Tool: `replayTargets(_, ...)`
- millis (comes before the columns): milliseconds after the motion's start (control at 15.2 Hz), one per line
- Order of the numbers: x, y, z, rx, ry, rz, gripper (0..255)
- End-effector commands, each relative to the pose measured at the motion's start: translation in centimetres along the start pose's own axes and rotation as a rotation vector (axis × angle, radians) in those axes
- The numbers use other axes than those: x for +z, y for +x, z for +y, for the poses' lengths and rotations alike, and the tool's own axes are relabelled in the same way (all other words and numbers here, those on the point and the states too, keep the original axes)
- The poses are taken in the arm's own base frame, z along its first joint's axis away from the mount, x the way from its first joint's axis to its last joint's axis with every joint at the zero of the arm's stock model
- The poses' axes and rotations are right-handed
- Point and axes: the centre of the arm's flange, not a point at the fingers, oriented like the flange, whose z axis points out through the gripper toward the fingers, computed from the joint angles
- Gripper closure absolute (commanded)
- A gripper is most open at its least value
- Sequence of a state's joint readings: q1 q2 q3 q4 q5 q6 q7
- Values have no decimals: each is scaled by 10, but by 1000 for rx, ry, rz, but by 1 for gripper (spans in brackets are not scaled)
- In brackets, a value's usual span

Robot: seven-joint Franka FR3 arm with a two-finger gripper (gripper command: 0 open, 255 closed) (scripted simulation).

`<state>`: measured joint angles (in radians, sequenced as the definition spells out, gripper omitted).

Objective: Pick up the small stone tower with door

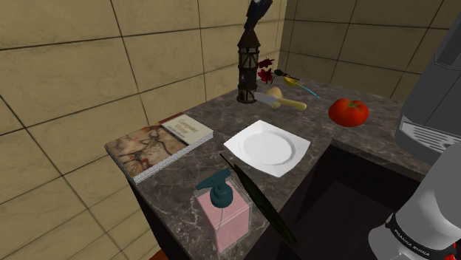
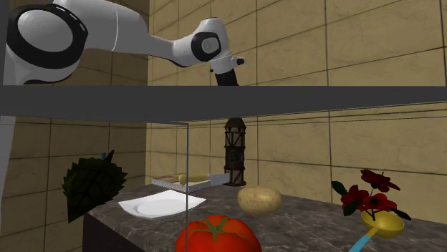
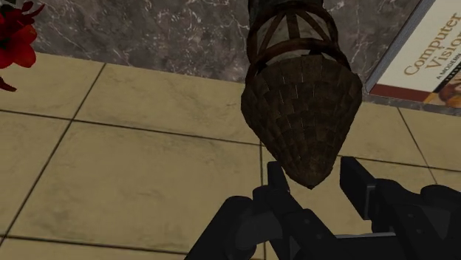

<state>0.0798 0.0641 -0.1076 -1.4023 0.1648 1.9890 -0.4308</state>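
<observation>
The small tower (image 1: 249, 70) stands upright at the back of the dark marble counter (image 1: 185, 188), close to the tiled wall. It has a dark timbered shaft and a brown shingled cone roof (image 3: 303, 111). In the second exterior view the tower (image 2: 233, 154) rises behind a potato, and a grey bar hides its top. My black gripper (image 1: 252, 20) hangs straight above the roof's tip. In the wrist view the gripper (image 3: 312, 174) is open. Its fingers (image 3: 358, 181) stand on either side of the cone's point with a gap to it.
A potato (image 1: 275, 94) and a knife lie right beside the tower's base, red flowers and a yellow ladle well off to one side. A tomato (image 1: 349, 111), a white plate (image 1: 267, 146), a book (image 1: 159, 144) and a pink soap dispenser (image 1: 222, 207) lie nearer the stand. A sink recess (image 1: 347, 192) opens beside the plate.
</observation>
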Motion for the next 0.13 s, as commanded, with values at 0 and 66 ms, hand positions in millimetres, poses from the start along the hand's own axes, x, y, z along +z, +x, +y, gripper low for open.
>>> replayTargets(0, -7, 3, 1, 0, -1, 2, 255)
replayTargets(66, -7, 3, 1, 0, -1, 2, 255)
